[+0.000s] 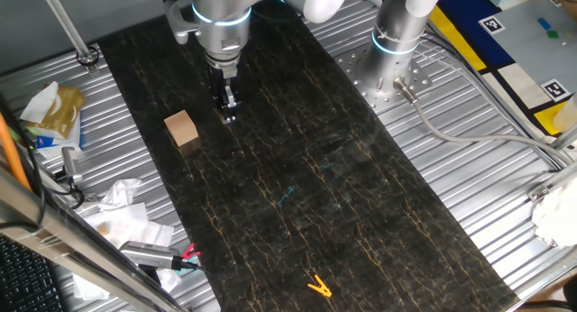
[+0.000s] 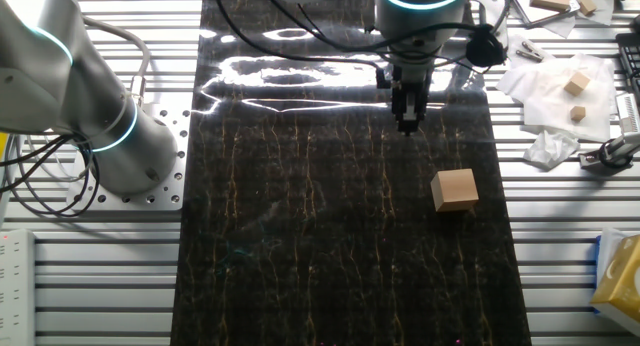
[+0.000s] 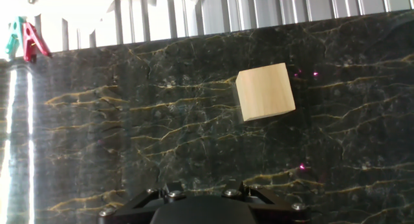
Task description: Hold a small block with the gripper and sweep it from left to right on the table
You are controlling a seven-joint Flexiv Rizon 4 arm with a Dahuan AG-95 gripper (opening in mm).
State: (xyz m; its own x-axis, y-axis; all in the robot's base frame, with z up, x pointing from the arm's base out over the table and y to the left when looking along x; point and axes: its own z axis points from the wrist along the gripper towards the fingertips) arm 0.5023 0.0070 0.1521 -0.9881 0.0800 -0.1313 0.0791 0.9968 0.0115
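The table [image 1: 361, 195] bears the small block [image 1: 181, 128] lying free near its edge, apart from the gripper [image 1: 228, 106], which hangs just beside and above it holding nothing, its jaws seemingly close together though too small to tell for sure, likely poised to reach over for the grasp.

Small block [image 1: 182, 127] on the table [image 1: 361, 222], just beside the raised tool [image 1: 228, 114], apart.
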